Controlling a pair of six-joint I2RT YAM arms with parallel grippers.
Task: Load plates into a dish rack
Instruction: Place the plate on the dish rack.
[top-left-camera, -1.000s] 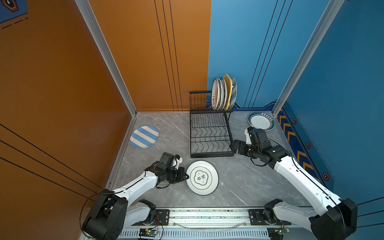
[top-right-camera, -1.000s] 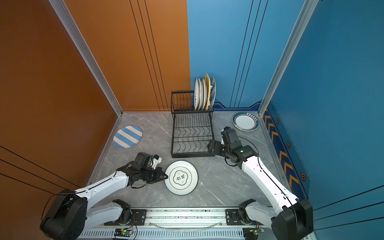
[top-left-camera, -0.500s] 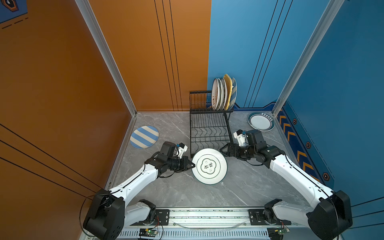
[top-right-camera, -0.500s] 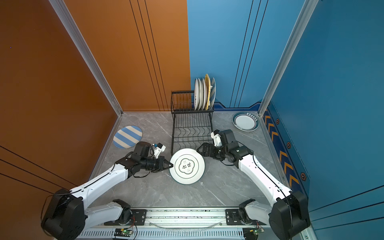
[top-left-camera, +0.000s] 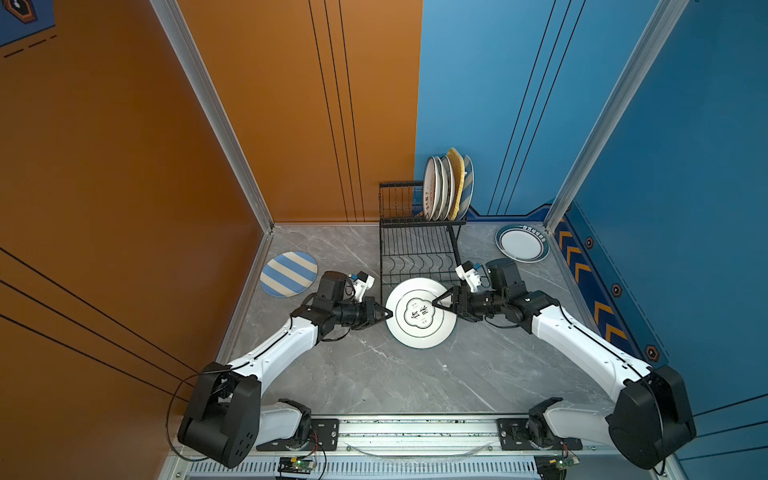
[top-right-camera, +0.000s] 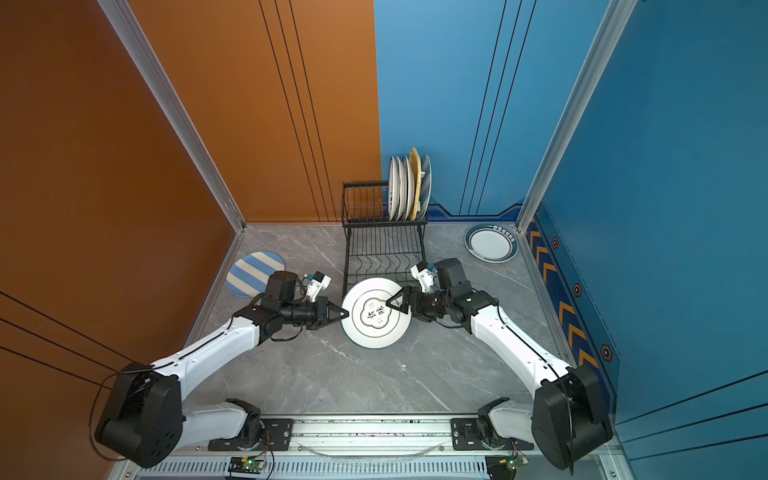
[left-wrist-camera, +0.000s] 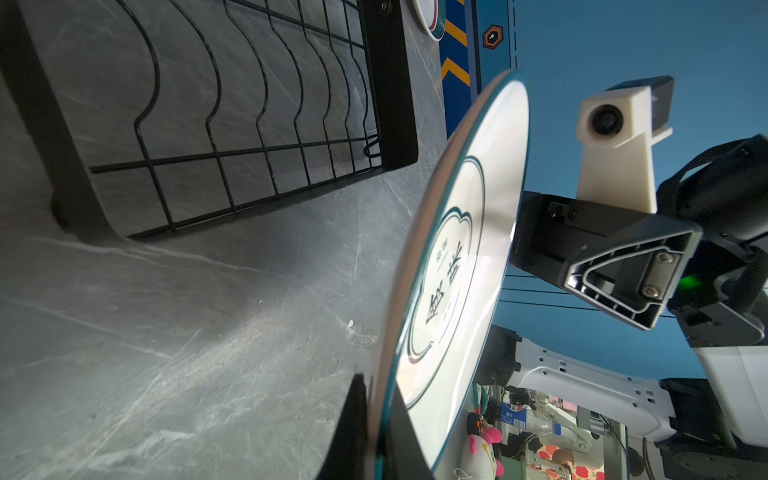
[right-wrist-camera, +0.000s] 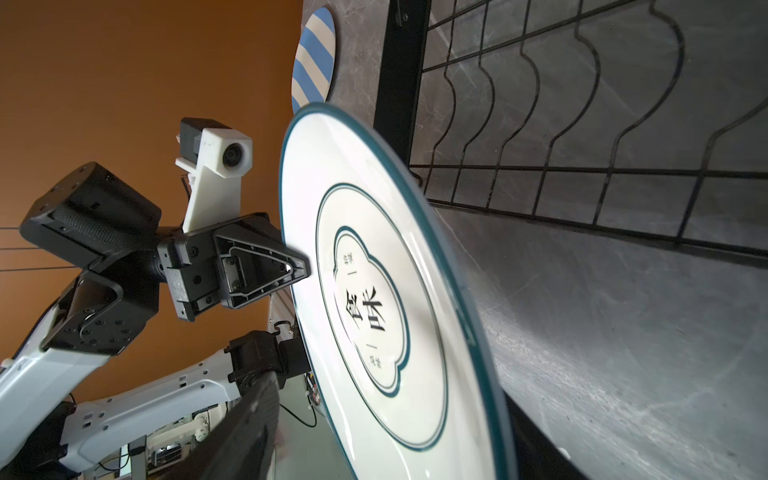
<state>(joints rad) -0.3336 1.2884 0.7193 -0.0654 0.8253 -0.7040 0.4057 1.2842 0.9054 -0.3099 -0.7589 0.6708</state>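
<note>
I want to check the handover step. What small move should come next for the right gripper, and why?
Probably the right gripper should close on the rim of the plate. Its jaws straddle that rim, yet in the right wrist view one finger stands apart from the plate's face. Only the left gripper clamps the plate, so it should hold until then.

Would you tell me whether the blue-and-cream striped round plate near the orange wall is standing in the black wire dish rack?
No, the striped plate lies flat on the grey tabletop, apart from the dish rack.
</note>
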